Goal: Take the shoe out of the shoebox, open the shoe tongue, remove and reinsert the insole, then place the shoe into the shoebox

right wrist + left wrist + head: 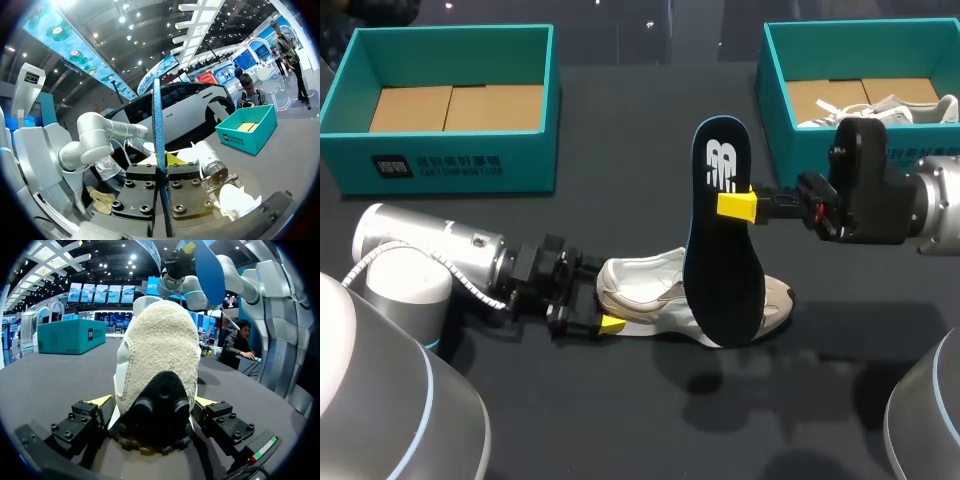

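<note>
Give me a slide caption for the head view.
Right gripper holds the insole upright over the shoe, whose heel the left gripper clamps.

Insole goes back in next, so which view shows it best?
Head view: the insole shows its whole dark face, upright in the right claw. Right wrist shows only its edge; left wrist, a small blue part.

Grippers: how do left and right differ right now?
Left gripper is low, shut on the shoe at its heel; right gripper is raised, shut on the insole. Left's shoe lies on the table; right's insole hangs upright over it. Both shut.
</note>
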Controlling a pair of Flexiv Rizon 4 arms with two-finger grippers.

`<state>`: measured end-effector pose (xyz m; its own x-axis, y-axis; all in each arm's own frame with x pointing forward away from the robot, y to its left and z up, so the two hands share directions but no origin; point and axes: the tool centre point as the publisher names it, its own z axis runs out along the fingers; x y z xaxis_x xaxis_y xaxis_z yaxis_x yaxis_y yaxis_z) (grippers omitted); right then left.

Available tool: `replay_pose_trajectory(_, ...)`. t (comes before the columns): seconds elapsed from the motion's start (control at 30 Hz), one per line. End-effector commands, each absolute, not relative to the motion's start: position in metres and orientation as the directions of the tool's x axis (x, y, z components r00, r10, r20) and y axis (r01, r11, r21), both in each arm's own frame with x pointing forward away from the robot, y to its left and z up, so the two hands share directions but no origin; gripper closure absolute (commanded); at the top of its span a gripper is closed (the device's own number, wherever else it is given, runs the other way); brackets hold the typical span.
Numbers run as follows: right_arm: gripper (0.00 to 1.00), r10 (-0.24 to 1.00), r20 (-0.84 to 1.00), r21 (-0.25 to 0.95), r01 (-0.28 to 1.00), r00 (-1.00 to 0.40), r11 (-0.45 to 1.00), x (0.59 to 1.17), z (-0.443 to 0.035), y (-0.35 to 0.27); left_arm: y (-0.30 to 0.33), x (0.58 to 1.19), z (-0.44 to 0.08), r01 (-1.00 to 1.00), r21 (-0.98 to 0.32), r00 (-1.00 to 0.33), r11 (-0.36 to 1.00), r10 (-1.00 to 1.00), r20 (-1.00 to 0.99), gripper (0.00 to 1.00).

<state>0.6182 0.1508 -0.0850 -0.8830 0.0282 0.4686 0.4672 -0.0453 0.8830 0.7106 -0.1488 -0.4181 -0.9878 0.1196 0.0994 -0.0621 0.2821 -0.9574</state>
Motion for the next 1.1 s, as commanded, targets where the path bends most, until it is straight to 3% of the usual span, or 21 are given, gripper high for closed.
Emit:
replay_pose_trajectory(0.03, 1.00, 0.031, 0.469, 0.883, 0.468, -0.883, -0.045, 0.618, -0.085, 0.152, -0.142, 0.708, -0.410, -0.064, -0.944, -0.988, 0.323, 0.113, 0.106, 0.00)
replay_pose_trajectory(0.43, 1.00, 0.031, 0.469, 0.883, 0.468, -0.883, -0.045, 0.618, -0.085, 0.152, -0.119, 0.706, -0.394, -0.013, -0.862, -0.987, 0.506, 0.132, 0.093, 0.00)
replay_pose_trajectory(0.73, 1.00, 0.031, 0.469, 0.883, 0.468, -0.883, -0.045, 0.618, -0.085, 0.152, -0.106, 0.710, -0.391, 0.035, -0.724, -0.996, 0.689, 0.086, 0.034, 0.00)
replay_pose_trajectory(1.1, 1.00, 0.031, 0.469, 0.883, 0.468, -0.883, -0.045, 0.618, -0.085, 0.152, -0.106, 0.710, -0.391, 0.035, -0.724, -0.996, 0.689, 0.086, 0.034, 0.00)
